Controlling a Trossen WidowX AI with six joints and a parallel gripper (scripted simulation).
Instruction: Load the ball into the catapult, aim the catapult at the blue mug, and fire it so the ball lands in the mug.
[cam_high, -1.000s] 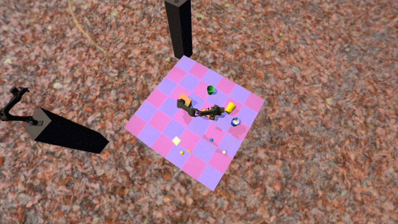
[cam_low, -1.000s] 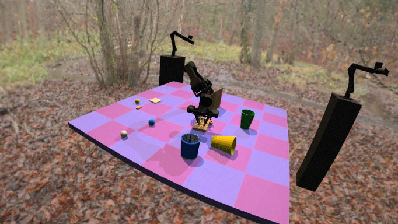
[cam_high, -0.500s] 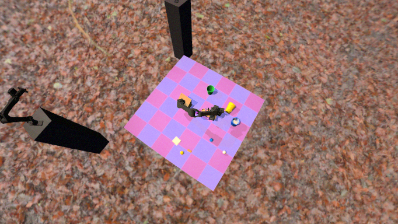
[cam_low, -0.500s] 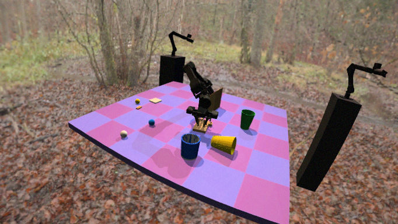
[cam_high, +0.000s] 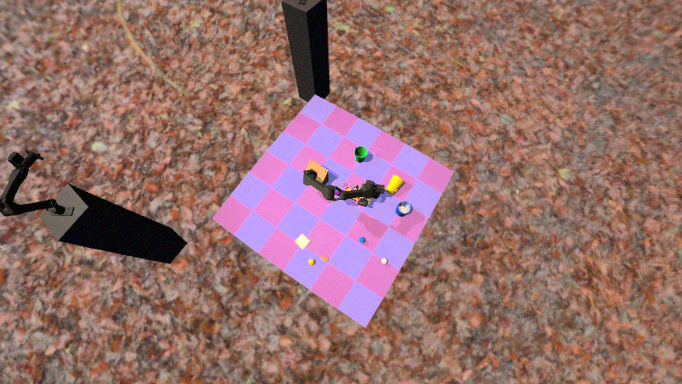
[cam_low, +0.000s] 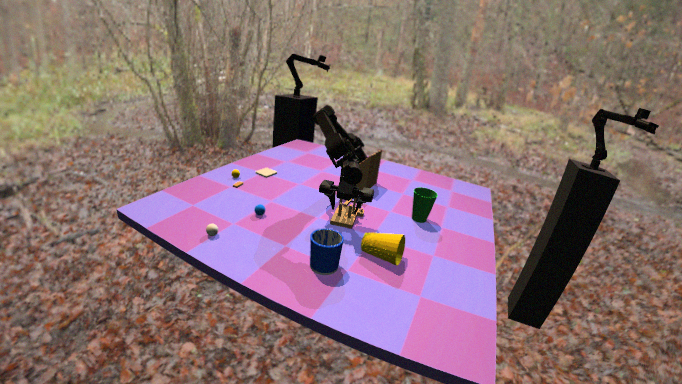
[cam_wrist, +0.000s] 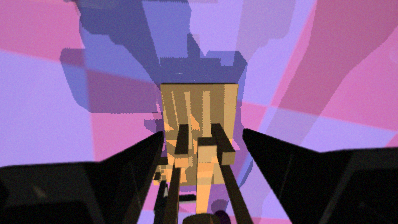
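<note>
Pincer (cam_low: 345, 204) (cam_wrist: 204, 134) released, its tips standing apart on either side of the wooden catapult (cam_low: 343, 218) (cam_wrist: 227, 120), nothing gripped. Catapult rests on the chequered worktop (cam_high: 260, 205) (cam_low: 370, 295) (cam_wrist: 45, 95), behind the blue mug (cam_high: 398, 213) (cam_low: 326, 255) in the exterior view. Judged light and rigid, liable to skid or twist if nudged; the slim arm and uprights appear the fragile parts. Recommended hold: squarely across the frame's sides, low down, with modest pressure. Whether a ball is loaded cannot be determined.
</note>
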